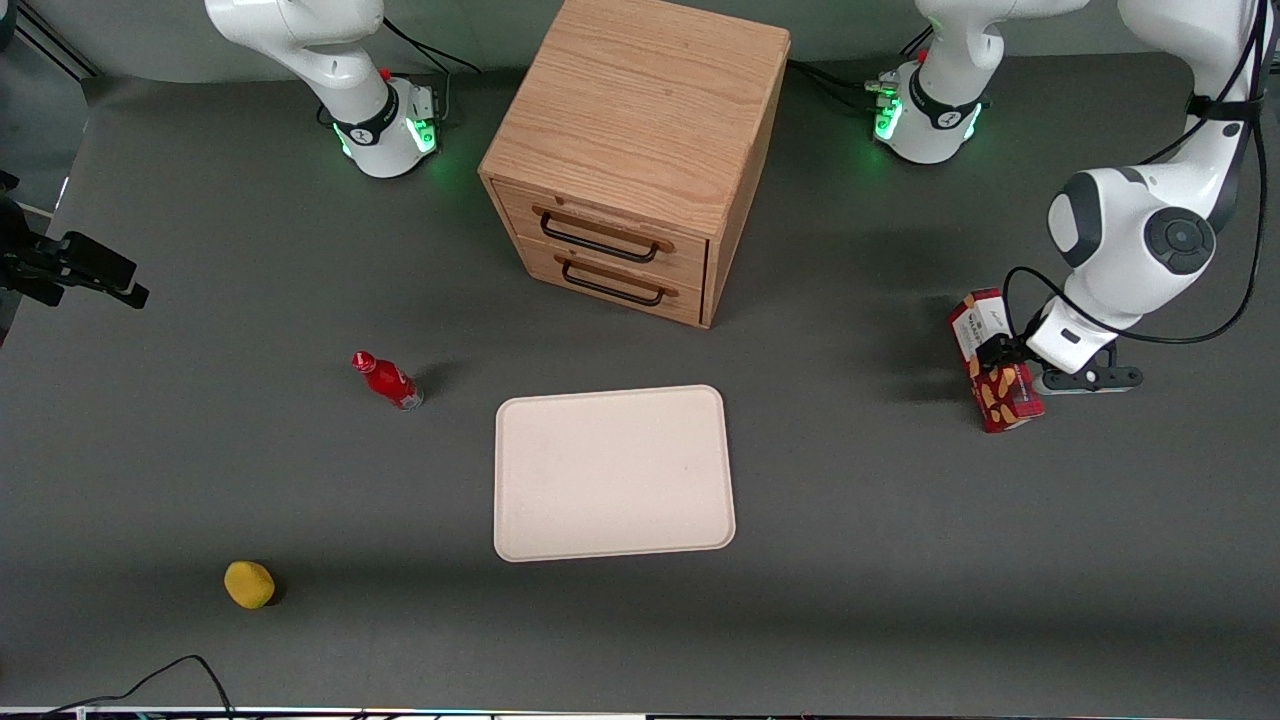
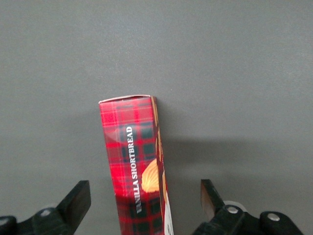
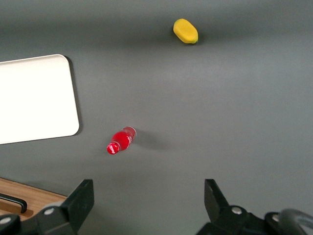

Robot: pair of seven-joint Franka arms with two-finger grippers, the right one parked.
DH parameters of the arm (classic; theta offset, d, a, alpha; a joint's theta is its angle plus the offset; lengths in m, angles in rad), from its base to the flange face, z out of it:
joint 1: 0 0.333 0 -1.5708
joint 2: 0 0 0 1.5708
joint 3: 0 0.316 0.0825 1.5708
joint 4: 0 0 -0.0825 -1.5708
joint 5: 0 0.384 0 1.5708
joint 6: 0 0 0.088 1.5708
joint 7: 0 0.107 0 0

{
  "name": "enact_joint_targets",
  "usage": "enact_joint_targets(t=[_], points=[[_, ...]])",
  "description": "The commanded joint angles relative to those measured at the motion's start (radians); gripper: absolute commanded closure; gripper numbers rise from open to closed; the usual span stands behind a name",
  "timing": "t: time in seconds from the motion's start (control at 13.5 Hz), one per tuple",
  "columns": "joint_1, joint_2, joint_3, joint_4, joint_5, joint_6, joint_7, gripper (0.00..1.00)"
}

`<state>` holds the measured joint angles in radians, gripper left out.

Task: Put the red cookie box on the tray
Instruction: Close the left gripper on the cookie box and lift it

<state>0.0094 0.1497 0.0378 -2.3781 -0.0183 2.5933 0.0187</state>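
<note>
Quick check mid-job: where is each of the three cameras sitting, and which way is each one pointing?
Front view: high, facing both arm bases, looking down on the grey table, the wooden two-drawer cabinet and the cream-white flat tray; both arms show.
Left wrist view: on the working arm, looking past the open gripper, its fingers either side of the red plaid cookie box.
Right wrist view: on the parked arm, looking down at the small red bottle and yellow rounded object.
Shared: the front and left wrist views both show the box.

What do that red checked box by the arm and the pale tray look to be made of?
The red cookie box looks like printed cardboard: sharp folded edges, slightly glossy plaid.

The tray seems matte cream plastic or moulded fibre, going by its rounded corners and low rim.

The gripper straddles the box, its fingers open.
</note>
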Motion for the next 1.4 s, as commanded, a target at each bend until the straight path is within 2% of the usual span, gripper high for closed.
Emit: enact_joint_targets(t=[0.0, 0.07, 0.15, 0.22, 0.37, 0.52, 0.74, 0.81, 1.03, 1.33], points=[[0.001, 0.033, -0.001, -0.024, -0.011, 0.083, -0.009, 0.03], [0.001, 0.037, -0.001, -0.029, -0.012, 0.094, -0.009, 0.05], [0.001, 0.036, -0.001, -0.035, -0.015, 0.094, -0.011, 0.16], [0.001, 0.037, -0.001, -0.038, -0.015, 0.099, -0.011, 0.28], [0.001, 0.040, -0.001, -0.039, -0.015, 0.100, -0.011, 0.61], [0.001, 0.042, -0.001, -0.039, -0.017, 0.099, -0.011, 0.83], [0.000, 0.005, -0.001, -0.038, -0.017, 0.052, -0.013, 0.85], [0.000, -0.030, -0.002, -0.030, -0.017, -0.020, -0.016, 0.85], [-0.012, -0.168, -0.016, 0.035, -0.015, -0.313, -0.057, 0.84], [-0.011, -0.229, -0.077, 0.291, -0.015, -0.794, -0.144, 0.83]])
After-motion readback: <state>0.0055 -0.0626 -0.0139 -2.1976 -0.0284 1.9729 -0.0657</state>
